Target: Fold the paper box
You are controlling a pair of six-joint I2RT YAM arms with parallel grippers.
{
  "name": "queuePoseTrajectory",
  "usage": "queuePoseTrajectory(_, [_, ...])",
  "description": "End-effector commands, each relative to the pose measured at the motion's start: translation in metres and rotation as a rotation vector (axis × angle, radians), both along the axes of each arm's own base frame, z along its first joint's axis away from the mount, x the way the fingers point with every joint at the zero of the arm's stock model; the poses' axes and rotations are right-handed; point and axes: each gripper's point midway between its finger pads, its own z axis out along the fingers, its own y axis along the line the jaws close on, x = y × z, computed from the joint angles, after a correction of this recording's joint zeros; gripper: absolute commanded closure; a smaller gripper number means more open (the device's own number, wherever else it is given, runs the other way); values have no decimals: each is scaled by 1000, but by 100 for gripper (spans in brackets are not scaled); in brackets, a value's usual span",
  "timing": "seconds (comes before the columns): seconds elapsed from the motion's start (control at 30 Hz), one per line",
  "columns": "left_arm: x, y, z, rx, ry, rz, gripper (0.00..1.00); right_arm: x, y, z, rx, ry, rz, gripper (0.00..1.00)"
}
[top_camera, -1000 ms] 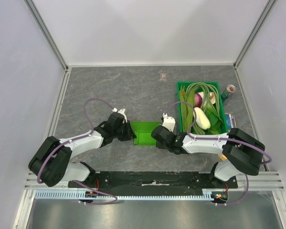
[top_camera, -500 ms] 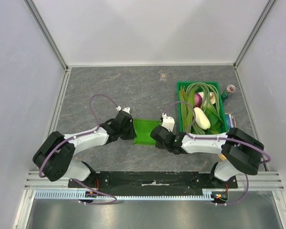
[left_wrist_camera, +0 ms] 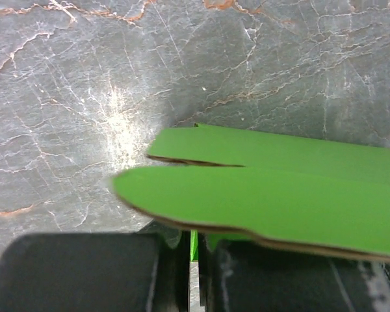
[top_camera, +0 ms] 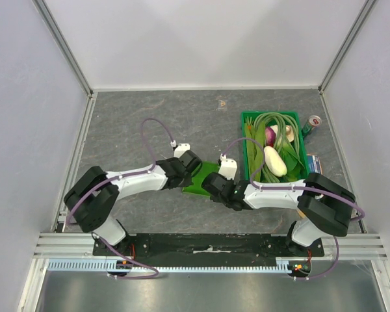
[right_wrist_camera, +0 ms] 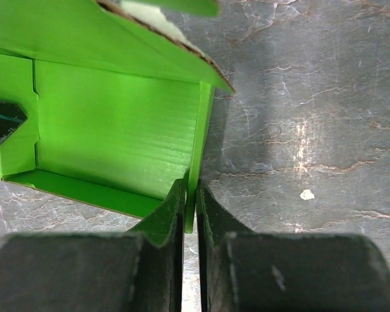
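Box (top_camera: 203, 177) sits mid-frame in top view, left of crate (top_camera: 273, 113), half formed: some walls up, flaps loose, not closed. Left gripper (left_wrist_camera: 194, 242) pinches a flap edge, right gripper (right_wrist_camera: 190, 195) pinches a wall. Remaining flaps likely still to fold

Right hand (right_wrist_camera: 190, 195) with two dark fingers pinched on the thin right wall of the paper box (right_wrist_camera: 117, 130), bright green box lying open, walls raised, one flap tilted over its top, grey veined tabletop (right_wrist_camera: 312, 97), small pale speck (right_wrist_camera: 305, 194) well right of the box.
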Motion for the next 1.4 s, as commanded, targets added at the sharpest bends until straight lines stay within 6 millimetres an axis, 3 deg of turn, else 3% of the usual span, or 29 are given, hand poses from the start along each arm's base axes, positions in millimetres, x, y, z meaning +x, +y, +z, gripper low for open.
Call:
queuePoseTrajectory(0.0, [-32, 59, -48, 345, 116, 166, 98, -9, 36, 4, 120, 34, 19, 100])
queuePoseTrajectory(0.2, [-38, 67, -61, 479, 113, 244, 98, -13, 38, 3, 161, 34, -25, 100])
queuePoseTrajectory(0.4, [-31, 64, -58, 470, 67, 226, 98, -15, 31, 3, 156, 20, -42, 100])
queuePoseTrajectory(0.43, [-24, 53, -57, 428, 50, 184, 98, -14, 29, 3, 141, 13, -37, 100])
queuePoseTrajectory(0.57, [-33, 31, -62, 255, 78, 79, 98, -9, 22, 0, 82, -11, -23, 100])
queuePoseTrajectory(0.7, [-32, 25, -54, 166, 53, 36, 79, -7, 16, 0, 15, -30, 0, 100])
queuePoseTrajectory(0.87, [-28, 20, -50, 117, 50, 6, 81, -7, 13, 4, 8, -38, 2, 100])
queuePoseTrajectory(0.93, [-26, 23, -51, 122, 46, 14, 90, -7, 12, 5, 3, -40, 0, 100])
queuePoseTrajectory(1.07, [-24, 33, -55, 182, 39, 34, 98, -7, 12, 4, -9, -33, 1, 100])
queuePoseTrajectory(1.23, [-25, 76, -50, 492, 42, 232, 98, -8, 12, 6, -10, -43, -6, 100])
queuePoseTrajectory(1.37, [-31, 79, -53, 604, 31, 268, 98, -5, 12, 14, -4, -66, -19, 100])
